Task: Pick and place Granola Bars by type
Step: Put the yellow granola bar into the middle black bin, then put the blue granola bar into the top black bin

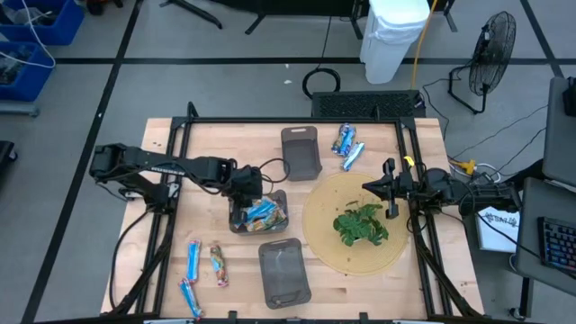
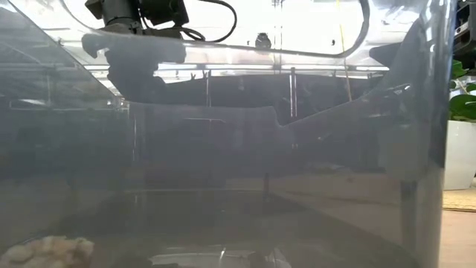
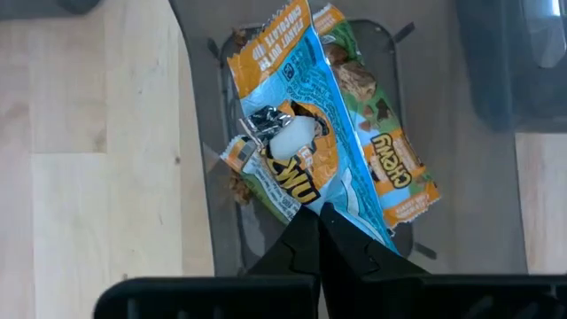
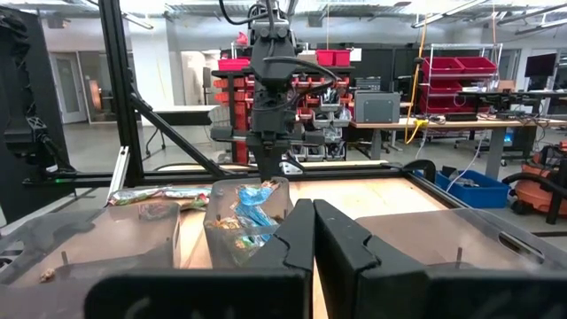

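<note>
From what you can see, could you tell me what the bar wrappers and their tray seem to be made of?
The granola bars look wrapped in thin glossy film, plastic or foil: it crinkles and glints. The tray looks like smooth grey translucent moulded plastic, apparently rigid.

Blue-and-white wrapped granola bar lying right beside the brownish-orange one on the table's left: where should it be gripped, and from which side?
Probably at mid-length, across the narrow width of the blue-and-white wrapped granola bar, coming from straight above. It lies flat on the wooden table with both long sides exposed, and the brownish-orange wrapped bar lies apart from it.
</note>
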Tool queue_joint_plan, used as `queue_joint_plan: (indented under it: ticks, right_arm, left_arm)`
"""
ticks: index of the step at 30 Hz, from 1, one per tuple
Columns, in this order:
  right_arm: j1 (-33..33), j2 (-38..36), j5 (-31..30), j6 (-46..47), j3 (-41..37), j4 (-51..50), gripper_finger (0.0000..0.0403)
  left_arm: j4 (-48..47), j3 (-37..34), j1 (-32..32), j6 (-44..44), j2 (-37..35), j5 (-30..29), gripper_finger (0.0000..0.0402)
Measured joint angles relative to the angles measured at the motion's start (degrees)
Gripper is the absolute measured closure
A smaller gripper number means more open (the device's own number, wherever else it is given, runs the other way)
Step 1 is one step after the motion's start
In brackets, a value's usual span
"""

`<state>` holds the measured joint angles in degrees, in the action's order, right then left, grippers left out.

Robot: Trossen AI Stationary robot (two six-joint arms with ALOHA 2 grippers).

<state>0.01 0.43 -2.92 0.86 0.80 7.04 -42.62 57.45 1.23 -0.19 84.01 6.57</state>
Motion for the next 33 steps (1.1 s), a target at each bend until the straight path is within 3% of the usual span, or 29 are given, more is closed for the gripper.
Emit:
queue_joint_plan:
  ticks: [14, 33]
  right_arm:
    - [0.0, 0.0, 0.0, 0.0, 0.0, 0.0, 0.0403]
    - [0.0, 0.0, 0.0, 0.0, 0.0, 0.0, 0.0403]
  left_arm:
    - [3.0, 0.0, 0.0, -4.9, 0.0, 0.0, 0.0358]
    - [4.0, -0.1, 0.3, -4.5, -0.8, -3.6, 0.0355]
